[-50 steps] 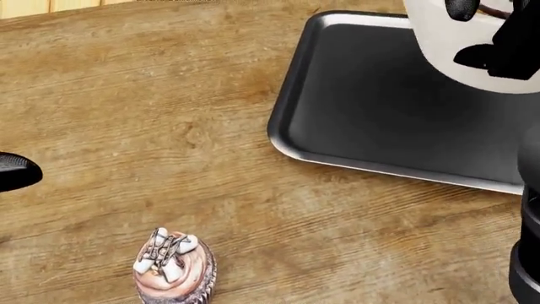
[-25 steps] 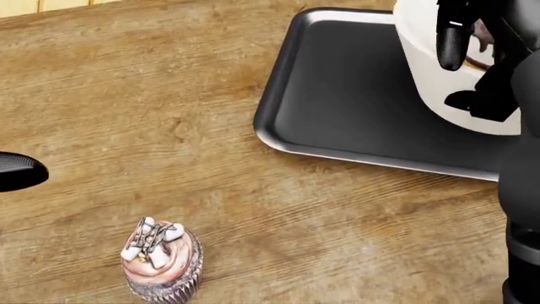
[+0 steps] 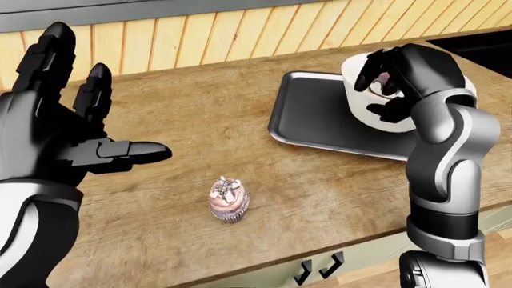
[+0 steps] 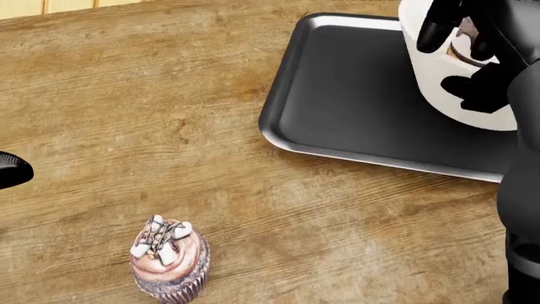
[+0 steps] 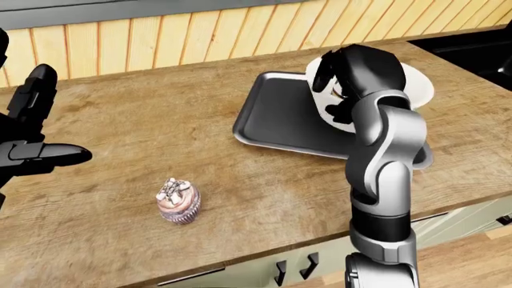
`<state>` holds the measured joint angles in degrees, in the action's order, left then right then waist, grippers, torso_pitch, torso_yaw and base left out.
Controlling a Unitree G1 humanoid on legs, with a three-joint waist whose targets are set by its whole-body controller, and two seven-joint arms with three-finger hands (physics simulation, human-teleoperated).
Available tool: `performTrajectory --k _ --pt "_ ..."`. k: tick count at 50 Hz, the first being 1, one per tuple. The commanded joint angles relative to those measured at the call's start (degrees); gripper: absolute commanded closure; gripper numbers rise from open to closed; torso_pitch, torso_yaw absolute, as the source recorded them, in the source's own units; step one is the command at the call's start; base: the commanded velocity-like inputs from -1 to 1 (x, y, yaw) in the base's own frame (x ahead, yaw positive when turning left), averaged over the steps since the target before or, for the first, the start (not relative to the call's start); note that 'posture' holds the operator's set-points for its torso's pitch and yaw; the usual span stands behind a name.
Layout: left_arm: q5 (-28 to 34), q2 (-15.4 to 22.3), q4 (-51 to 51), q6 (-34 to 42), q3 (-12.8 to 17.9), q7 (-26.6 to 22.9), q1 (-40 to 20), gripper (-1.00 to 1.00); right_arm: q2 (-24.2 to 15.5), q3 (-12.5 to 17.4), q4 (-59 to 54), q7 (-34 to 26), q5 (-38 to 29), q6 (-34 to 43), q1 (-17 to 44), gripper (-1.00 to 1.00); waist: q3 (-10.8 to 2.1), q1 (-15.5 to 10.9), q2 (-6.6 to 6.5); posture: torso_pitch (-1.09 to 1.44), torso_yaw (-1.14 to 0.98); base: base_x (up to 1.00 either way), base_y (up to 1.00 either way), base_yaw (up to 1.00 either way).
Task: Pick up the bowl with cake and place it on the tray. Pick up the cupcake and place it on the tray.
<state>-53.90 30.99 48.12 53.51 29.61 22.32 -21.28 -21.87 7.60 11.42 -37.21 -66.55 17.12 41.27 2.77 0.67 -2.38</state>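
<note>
The right hand (image 3: 396,78), clamped on the bowl (image 4: 451,82), has it down on the tray (image 4: 354,95); letting go is near.

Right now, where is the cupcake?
In the head view the cupcake stands at bottom left on the wooden counter, apart from the tray at upper right.

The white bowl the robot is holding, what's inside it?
Inside the white bowl, a brown-and-pale bit of cake shows between the right hand's fingers. The hand, gripping the rim above the tray, covers the rest.
</note>
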Motion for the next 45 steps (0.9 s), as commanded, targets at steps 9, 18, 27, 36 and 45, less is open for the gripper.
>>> performTrajectory --k 9,18,27,36,45 --pt "1.46 1.18 -0.88 -3.18 -0.03 -0.91 -1.2 -1.0 -0.57 1.08 1.44 0.47 -0.6 0.12 0.84 -0.44 -1.12 -0.12 0.21 0.0 0.0 0.0 0.0 0.0" --pt "2.63 0.36 -0.9 -2.96 0.05 -1.8 -1.24 -1.0 -1.16 1.56 7.48 -6.03 -0.32 3.5 3.89 -0.29 -1.2 -0.25 0.12 0.0 0.0 0.0 0.0 0.0" --pt "1.84 0.56 -0.58 -2.7 0.39 -1.31 -1.25 -1.0 2.2 -0.95 15.45 -14.59 -0.95 10.71 13.29 -0.11 -0.92 0.11 -0.33 0.0 0.0 0.0 0.0 0.0" --pt "0.2 1.0 0.04 -2.39 1.51 -0.54 -0.95 -1.0 8.7 -5.0 20.01 -20.49 0.45 16.09 17.03 -0.13 -0.53 0.49 -0.85 0.0 0.0 0.0 0.0 0.0" --pt "-5.42 3.88 0.9 -1.93 2.89 3.52 -1.2 -1.0 13.23 -7.75 22.71 -25.86 2.34 14.29 16.75 -0.42 -0.26 0.78 -1.28 0.0 0.0 0.0 0.0 0.0"
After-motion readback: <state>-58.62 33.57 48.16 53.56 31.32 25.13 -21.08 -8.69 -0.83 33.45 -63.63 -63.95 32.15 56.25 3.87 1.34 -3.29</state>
